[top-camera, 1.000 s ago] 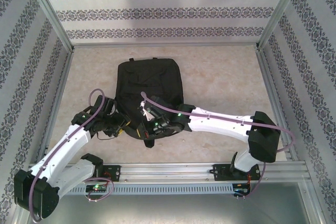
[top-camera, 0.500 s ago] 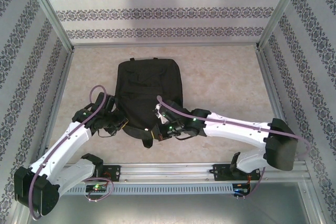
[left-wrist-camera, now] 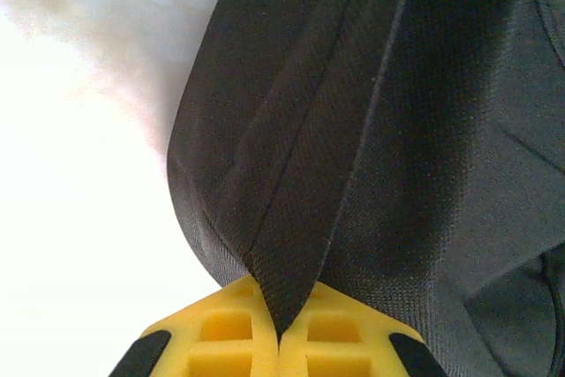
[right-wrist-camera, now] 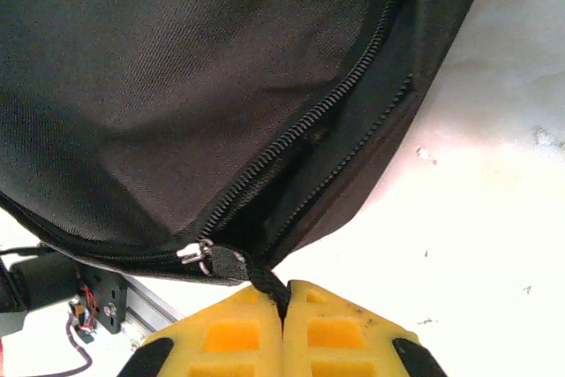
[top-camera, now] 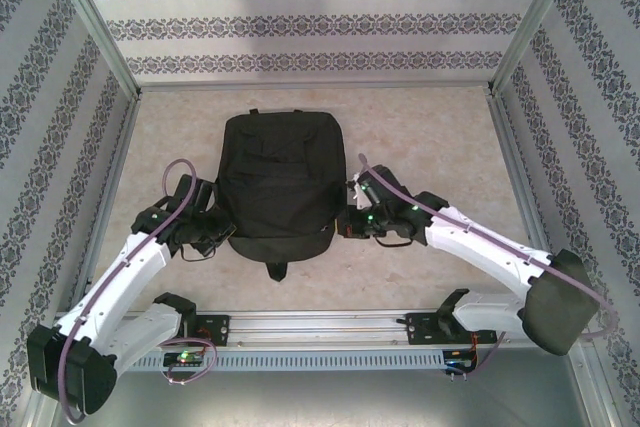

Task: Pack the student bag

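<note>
The black student bag lies flat in the middle of the table, its rounded top toward the arms. At its left edge my left gripper is shut on a fold of the bag's fabric, pinched between the yellow fingers. On the bag's right side my right gripper is shut on the black zipper pull tab. The metal slider sits just left of that tab. The zipper runs up and to the right from there, its teeth parted above the slider.
A short black strap pokes out from the bag's near edge. The aluminium rail with the arm bases runs along the table's front. Patterned walls close the table on three sides, with bare marble surface right of the bag.
My right gripper has travelled from the bag's near middle around to its right side, drawing the zipper pull along. The left gripper has closed at the left edge.
</note>
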`<state>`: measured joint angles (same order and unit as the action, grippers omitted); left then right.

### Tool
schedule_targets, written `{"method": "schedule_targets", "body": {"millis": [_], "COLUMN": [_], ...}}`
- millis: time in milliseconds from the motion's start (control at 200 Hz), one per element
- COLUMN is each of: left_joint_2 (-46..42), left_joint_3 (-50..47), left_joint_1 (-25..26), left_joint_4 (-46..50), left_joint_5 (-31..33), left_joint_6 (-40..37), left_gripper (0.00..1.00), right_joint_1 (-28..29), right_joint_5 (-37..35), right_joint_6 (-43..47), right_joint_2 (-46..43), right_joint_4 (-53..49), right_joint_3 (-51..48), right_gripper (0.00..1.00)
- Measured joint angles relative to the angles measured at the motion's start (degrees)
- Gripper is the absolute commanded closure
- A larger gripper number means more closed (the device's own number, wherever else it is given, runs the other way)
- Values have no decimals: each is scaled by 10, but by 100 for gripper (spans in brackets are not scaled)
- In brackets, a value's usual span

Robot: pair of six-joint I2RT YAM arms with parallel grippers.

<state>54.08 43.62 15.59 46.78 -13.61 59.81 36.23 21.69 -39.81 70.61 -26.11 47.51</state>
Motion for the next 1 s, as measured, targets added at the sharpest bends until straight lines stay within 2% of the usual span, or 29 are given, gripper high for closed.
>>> {"method": "schedule_targets", "body": {"millis": [205,305,440,540,784,874,999], "left_joint_2": [23,36,73,106,230,216,115], "left_joint_3": [24,29,61,80,151,181,188], "left_joint_1": [-33,-53,-75,-75,-75,-75,-75], "left_joint_4": [2,6,25,20,20,32,51], "left_joint_5": [-13,-16,5,8,5,24,57], "left_joint_6": [-42,-70,-110,-116,-109,-106,-92], "left_gripper": [99,72,62,54,42,35,31], "right_joint_1": [-51,-52,-32,14,138,170,217], "right_joint_5": [51,68,40,23,6,5,11], "right_joint_6": [11,10,1,-10,-66,-79,-83], "right_joint_2": [50,81,87,87,97,140,223], "right_joint_4": [43,63,71,80,125,132,139], "right_joint_3": [7,17,18,18,27,70,163], "right_gripper": [100,100,100,100,100,100,100]}}
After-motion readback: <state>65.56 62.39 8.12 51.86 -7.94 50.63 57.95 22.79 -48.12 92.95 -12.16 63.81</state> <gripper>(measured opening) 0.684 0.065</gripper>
